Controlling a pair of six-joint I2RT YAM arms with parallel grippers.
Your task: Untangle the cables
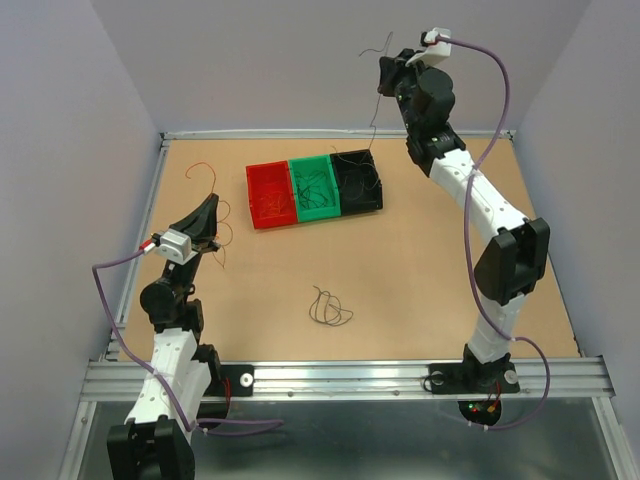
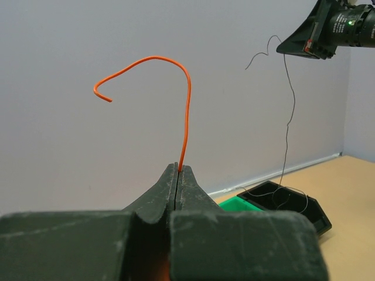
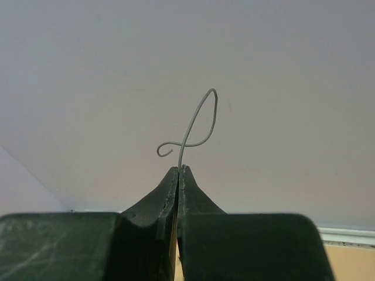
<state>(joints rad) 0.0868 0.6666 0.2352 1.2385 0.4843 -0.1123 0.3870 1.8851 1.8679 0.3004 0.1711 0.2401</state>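
Left wrist view: the right hand (image 2: 280,52) sits in the upper right of the frame, pinched shut on a grey wire (image 2: 292,111). The wire hangs from it almost straight down, its long axis near vertical, to the black tray (image 2: 310,215) at lower right. Its lower end curls in a loop over the tray; whether it is caught there I cannot tell. A short upper tail curls above the fingertips in the right wrist view.

The left hand (image 2: 178,171), low in the frame, is closed on an orange wire (image 2: 188,105), which stands up from the fingertips and hooks over toward the upper left.

In the top external view a dark tangle (image 1: 328,308) lies loose on the surface (image 1: 430,260), lower middle, well apart from both hands; the left hand looks nearer. The next move probably turns on lowering the grey wire along its own axis toward the tray and letting it go there.
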